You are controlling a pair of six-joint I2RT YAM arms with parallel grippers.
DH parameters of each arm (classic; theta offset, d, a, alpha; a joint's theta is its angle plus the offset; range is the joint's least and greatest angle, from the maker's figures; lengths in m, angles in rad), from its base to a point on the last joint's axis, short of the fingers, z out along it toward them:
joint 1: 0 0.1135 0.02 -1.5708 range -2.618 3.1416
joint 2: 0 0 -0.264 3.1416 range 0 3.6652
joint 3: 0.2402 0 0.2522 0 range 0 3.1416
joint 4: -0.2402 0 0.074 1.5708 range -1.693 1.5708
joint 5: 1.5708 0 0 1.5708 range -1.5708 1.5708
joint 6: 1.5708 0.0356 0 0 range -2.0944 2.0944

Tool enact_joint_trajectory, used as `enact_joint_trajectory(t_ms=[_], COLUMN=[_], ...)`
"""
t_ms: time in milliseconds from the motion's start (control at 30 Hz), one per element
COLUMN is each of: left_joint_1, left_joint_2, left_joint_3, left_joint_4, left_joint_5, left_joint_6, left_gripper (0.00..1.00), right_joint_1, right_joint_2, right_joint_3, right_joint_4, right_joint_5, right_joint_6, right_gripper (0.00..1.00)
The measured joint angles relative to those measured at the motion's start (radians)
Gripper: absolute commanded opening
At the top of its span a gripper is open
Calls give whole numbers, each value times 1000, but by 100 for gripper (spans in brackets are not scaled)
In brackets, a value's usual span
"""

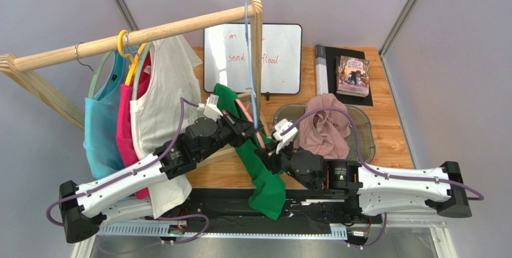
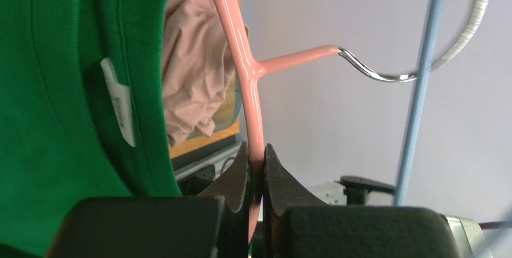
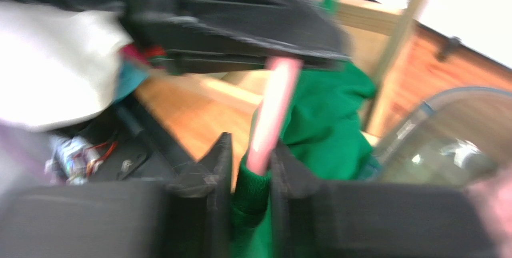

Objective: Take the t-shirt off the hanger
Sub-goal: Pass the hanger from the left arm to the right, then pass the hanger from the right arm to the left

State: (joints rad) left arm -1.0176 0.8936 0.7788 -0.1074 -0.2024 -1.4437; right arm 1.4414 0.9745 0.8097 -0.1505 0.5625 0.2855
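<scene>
The green t-shirt is not off yet. It hangs from the pink hanger, draped down over the near edge of the bench between the two arms. The hanger itself is away from the wooden rack; in the left wrist view its metal hook sits in open air, catching on nothing.

The left pincer is clamped tight on the hanger's pink stem just below the fork, holding it up. The shirt's collar, with its white label, lies just beside that stem.

The right pincer has its jaws narrow, one on each side of a hanger arm and the green cloth bunched around it. That view is blurred, so I cannot tell whether they have bitten on the cloth.

By my reading, lifting the hanger free and steadying it is done. Left to do: get a firm hold on the cloth, draw it off that arm, then clear the other side.
</scene>
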Motion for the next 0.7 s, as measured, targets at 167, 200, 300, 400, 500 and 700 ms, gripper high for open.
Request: enact_joint_trajectory(t_ms=[167,200,300,400,500,700], left_joint_1=[2,-2,-10,-19,-24,-27], left_joint_2=[0,0,1,4,-21,-179], left_joint_3=[0,0,14,65,105,51], left_joint_4=[-4,-5,-24,-95,-155,-207], left_joint_5=[-35,-35,-20,12,38,52], left_joint_6=[19,24,39,76,140,254], left_gripper=[0,3,16,22,25,35], right_joint_1=[-13,-10,-10,-30,-79,-152], right_joint_2=[-5,-13,-67,-143,-210,-322], right_joint_3=[-55,-68,-127,-171,-194,-228], right_joint_4=[69,84,150,174,172,150], right_joint_5=[103,106,83,23,-10,-79], right_joint_6=[51,55,69,75,81,127], right_gripper=[0,0,0,0,0,0])
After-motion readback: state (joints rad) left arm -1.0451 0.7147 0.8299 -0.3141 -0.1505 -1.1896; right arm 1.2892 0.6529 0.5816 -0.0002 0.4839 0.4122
